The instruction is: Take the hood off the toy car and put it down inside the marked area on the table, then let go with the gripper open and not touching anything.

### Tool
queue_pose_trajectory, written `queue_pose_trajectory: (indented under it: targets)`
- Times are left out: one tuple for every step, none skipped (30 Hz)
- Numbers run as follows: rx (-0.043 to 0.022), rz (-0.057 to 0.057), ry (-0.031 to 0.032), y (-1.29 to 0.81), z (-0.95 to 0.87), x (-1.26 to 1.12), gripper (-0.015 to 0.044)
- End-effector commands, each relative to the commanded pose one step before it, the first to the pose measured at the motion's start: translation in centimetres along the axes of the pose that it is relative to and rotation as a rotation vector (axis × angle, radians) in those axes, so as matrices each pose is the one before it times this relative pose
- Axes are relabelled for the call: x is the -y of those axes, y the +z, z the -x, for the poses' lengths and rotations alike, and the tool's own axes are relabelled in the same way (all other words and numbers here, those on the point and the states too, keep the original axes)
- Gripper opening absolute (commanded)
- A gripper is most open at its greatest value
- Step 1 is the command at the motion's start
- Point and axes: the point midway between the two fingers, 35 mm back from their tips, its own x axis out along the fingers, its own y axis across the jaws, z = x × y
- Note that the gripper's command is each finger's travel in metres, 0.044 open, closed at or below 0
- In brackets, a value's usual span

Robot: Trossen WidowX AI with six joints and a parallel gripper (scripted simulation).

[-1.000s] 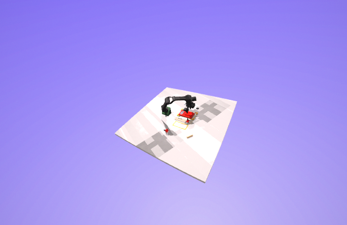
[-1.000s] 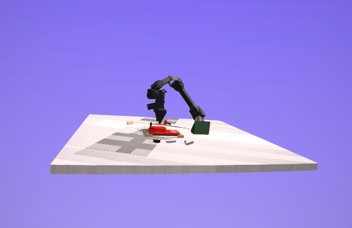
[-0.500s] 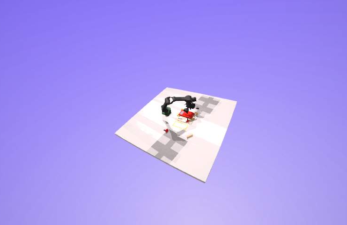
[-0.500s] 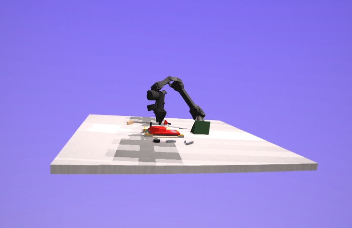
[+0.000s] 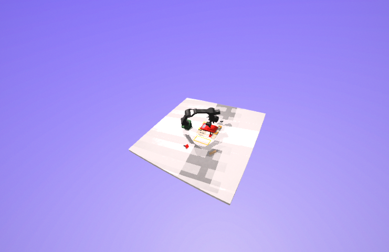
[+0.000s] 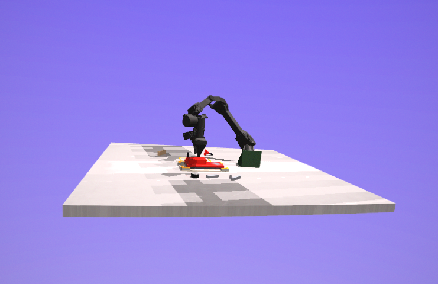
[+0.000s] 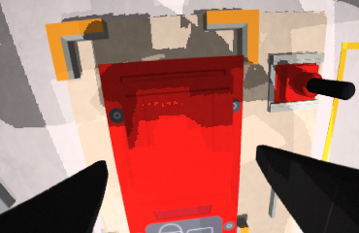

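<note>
I am holding my gripper spread wide and grasping nothing, one finger hanging on each side of the red hood; the hood is sitting on the toy car near the tabletop's middle; the yellow-outlined marked area is lying just beside the car.

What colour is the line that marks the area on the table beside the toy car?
Yellow. The marked area's outline shows best in the top view.
</note>
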Motion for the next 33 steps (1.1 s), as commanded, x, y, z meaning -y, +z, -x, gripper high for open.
queue_pose_trajectory:
  targets:
    - [-0.00121, 0.0074, -0.00771, -0.174, -0.42, 0.052, 0.044]
    - [0.0, 0.0, -0.00004, -0.006, -0.054, -0.001, 0.044]
    - [0.0, 0.0, -0.00004, -0.006, -0.054, -0.001, 0.044]
    - [0.0, 0.0, -0.00004, -0.006, -0.054, -0.001, 0.044]
    - [0.0, 0.0, -0.00004, -0.006, -0.054, -0.001, 0.044]
    - [0.0, 0.0, -0.00004, -0.006, -0.054, -0.001, 0.044]
    - [0.0, 0.0, -0.00004, -0.006, -0.054, -0.001, 0.044]
    - [0.0, 0.0, -0.00004, -0.006, -0.054, -0.001, 0.044]
    - [0.0, 0.0, -0.00004, -0.006, -0.054, -0.001, 0.044]
    - [0.0, 0.0, -0.00004, -0.007, -0.054, -0.001, 0.044]
    - [0.0, 0.0, -0.00004, -0.007, -0.054, -0.001, 0.044]
    - [0.0, 0.0, -0.00004, -0.007, -0.054, -0.001, 0.044]
    - [0.0, 0.0, -0.00005, -0.007, -0.054, -0.001, 0.044]
    - [0.0, 0.0, -0.00005, -0.007, -0.054, -0.001, 0.044]
    - [0.0, 0.0, -0.00005, -0.007, -0.054, 0.0, 0.044]
    - [0.0, 0.0, -0.00005, -0.007, -0.054, 0.0, 0.044]
    - [0.0, 0.0, -0.00005, -0.007, -0.054, 0.0, 0.044]
    - [0.0, 0.0, -0.00004, -0.006, -0.044, 0.0, 0.044]
    - [0.0, 0.0, -0.00002, -0.004, -0.026, 0.0, 0.044]
    - [0.0, 0.0, 0.0, 0.0, -0.008, 0.0, 0.044]
    - [0.0, 0.0, 0.0, 0.001, -0.016, 0.0, 0.044]
    - [0.0, 0.0, 0.0, 0.001, -0.025, 0.0, 0.044]
    - [0.0, 0.0, 0.0, 0.001, -0.032, 0.0, 0.044]
    - [0.00001, 0.0, -0.00001, 0.001, -0.04, 0.0, 0.044]
    - [0.00001, 0.0, -0.00001, 0.001, -0.046, 0.0, 0.044]
    - [0.00001, 0.0, -0.00001, 0.001, -0.049, 0.0, 0.044]
    - [0.00001, 0.0, -0.00001, 0.001, -0.05, 0.0, 0.044]
    - [0.00001, 0.0, -0.00001, 0.001, -0.05, 0.0, 0.044]
    - [0.00001, 0.0, -0.00001, 0.001, -0.05, 0.0, 0.044]
    - [0.00001, 0.0, -0.00001, 0.001, -0.05, 0.0, 0.044]
    - [0.00001, 0.0, -0.00001, 0.001, -0.05, 0.0, 0.044]
    - [0.00001, 0.0, -0.00001, 0.001, -0.05, 0.0, 0.044]
    - [0.00001, 0.0, -0.00001, 0.001, -0.05, 0.0, 0.044]
